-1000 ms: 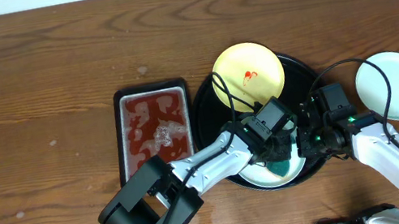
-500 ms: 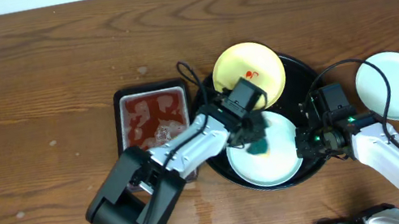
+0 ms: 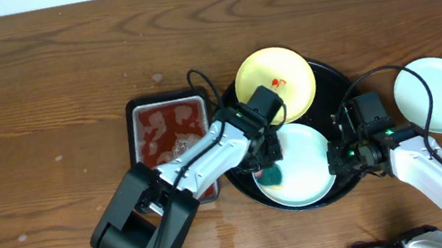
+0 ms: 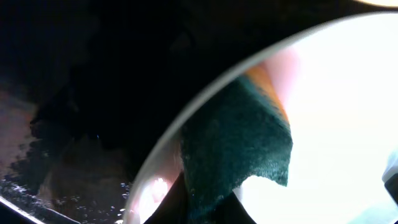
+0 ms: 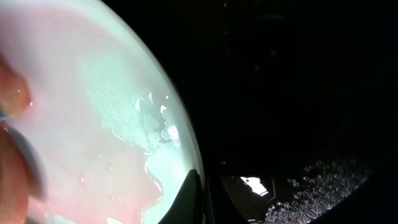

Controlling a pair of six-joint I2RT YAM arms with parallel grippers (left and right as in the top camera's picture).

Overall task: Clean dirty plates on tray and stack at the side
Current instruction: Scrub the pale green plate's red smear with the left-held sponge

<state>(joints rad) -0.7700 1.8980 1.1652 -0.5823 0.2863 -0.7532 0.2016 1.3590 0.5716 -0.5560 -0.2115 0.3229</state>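
A mint-white plate (image 3: pixel 306 168) lies on the black tray (image 3: pixel 329 79), wet with thin pinkish smears in the right wrist view (image 5: pixel 93 124). My left gripper (image 3: pixel 271 168) is shut on a green sponge (image 3: pixel 270 175) with an orange layer (image 4: pixel 236 149), pressed on the plate's left part (image 4: pixel 348 124). My right gripper (image 3: pixel 335 161) is shut on that plate's right rim (image 5: pixel 194 186). A pale yellow plate (image 3: pixel 276 85) with a red smear sits at the tray's back. A second mint-white plate (image 3: pixel 436 95) lies on the table right of the tray.
A small rectangular metal tray (image 3: pixel 171 142) with red liquid stands just left of the black tray, under my left arm. The black tray's wet floor shows in both wrist views (image 4: pixel 93 62) (image 5: pixel 298 93). The rest is wooden table.
My left gripper has dragged the sponge across the mint-white plate from its lower right to its left side. The right gripper has kept still on the rim.
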